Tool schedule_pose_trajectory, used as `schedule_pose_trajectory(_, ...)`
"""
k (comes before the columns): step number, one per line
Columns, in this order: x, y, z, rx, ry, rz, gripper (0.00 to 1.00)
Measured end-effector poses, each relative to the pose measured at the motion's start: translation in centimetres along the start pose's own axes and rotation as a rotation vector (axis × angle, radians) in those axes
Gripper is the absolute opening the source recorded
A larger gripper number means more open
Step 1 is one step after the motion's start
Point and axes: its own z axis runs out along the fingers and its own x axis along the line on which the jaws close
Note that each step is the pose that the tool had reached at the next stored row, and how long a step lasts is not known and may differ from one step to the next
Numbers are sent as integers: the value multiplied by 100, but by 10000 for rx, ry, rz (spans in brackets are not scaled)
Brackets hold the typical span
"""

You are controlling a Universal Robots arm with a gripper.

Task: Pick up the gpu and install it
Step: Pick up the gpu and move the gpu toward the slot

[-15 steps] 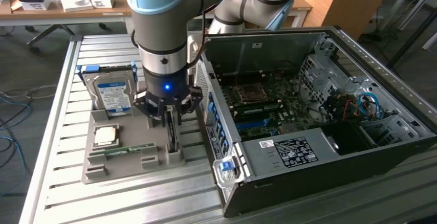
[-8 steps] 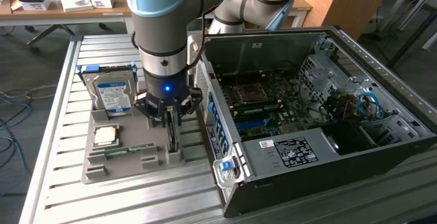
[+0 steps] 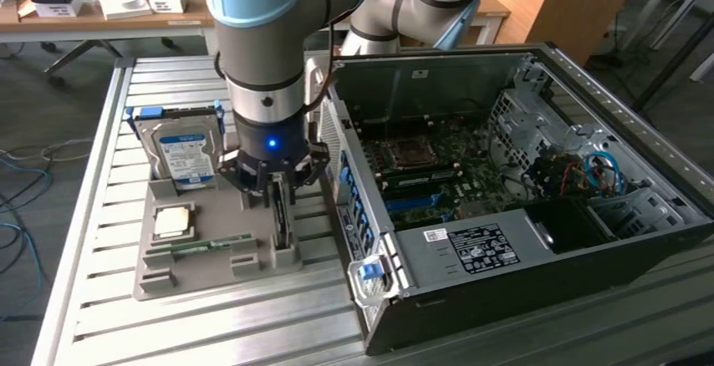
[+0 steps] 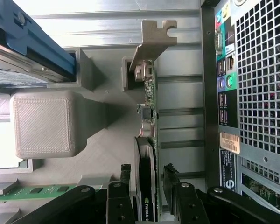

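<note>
The gpu (image 3: 280,226) is a thin dark card standing on edge in a slot of the grey holder (image 3: 212,272), just beside the computer case. Its greenish board edge and silver bracket make the gpu (image 4: 149,100) easy to pick out in the wrist view. My gripper (image 3: 277,192) has come straight down over the card. In the wrist view the gripper (image 4: 147,169) is open, one black finger on each side of the card, with a small gap showing at one finger. The card still sits in its slot.
The holder also carries a silver hard drive (image 3: 184,153), a processor chip (image 3: 173,222) and a green memory stick (image 3: 201,247). The open computer case (image 3: 524,241) lies on the exterior view's right, motherboard (image 3: 436,165) exposed. Everything rests on a slatted metal table (image 3: 100,316).
</note>
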Motion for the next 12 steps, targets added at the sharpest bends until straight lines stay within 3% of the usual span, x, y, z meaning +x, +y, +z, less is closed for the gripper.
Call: schedule_pose_trajectory(12, 8, -1, 38, 0, 0, 2, 42)
